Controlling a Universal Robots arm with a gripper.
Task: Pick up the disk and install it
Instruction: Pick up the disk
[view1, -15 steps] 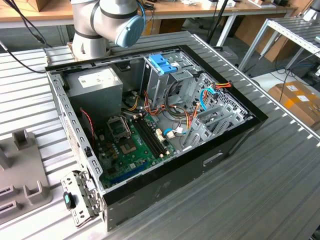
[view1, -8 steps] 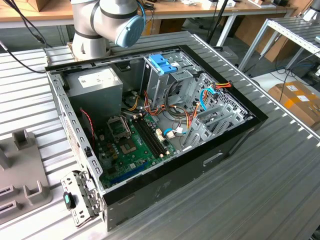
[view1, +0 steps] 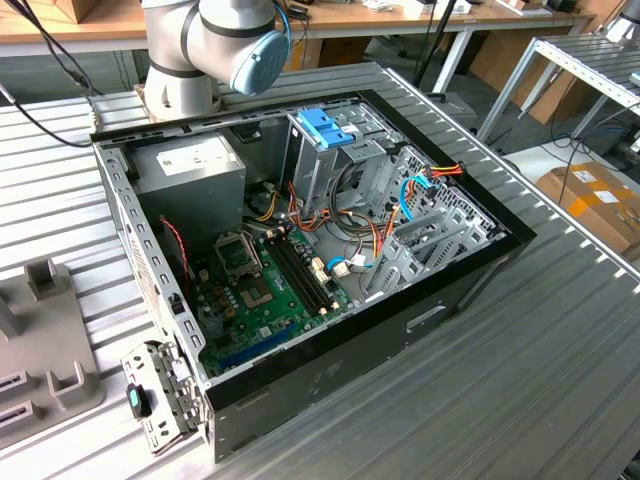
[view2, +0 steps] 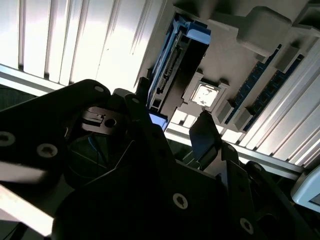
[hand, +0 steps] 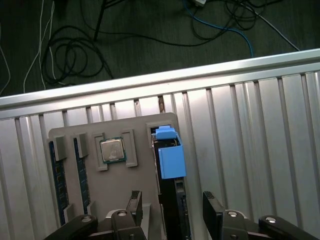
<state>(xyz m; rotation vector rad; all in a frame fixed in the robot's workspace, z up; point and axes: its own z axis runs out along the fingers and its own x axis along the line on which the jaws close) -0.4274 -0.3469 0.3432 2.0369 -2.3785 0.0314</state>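
Ribbed metal table (hand: 250, 125), grey tray (hand: 140, 135) holding disk (hand: 171, 160) on edge, gripper (hand: 172, 210) spread apart astride it

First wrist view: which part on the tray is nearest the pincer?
The disk in its light-blue carrier, straddled by the open pincer; chip and memory sticks lie aside.

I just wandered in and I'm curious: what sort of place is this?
Likely a robotics lab or workshop for computer assembly: a robot arm stands beside an opened desktop computer case on a slatted metal table.
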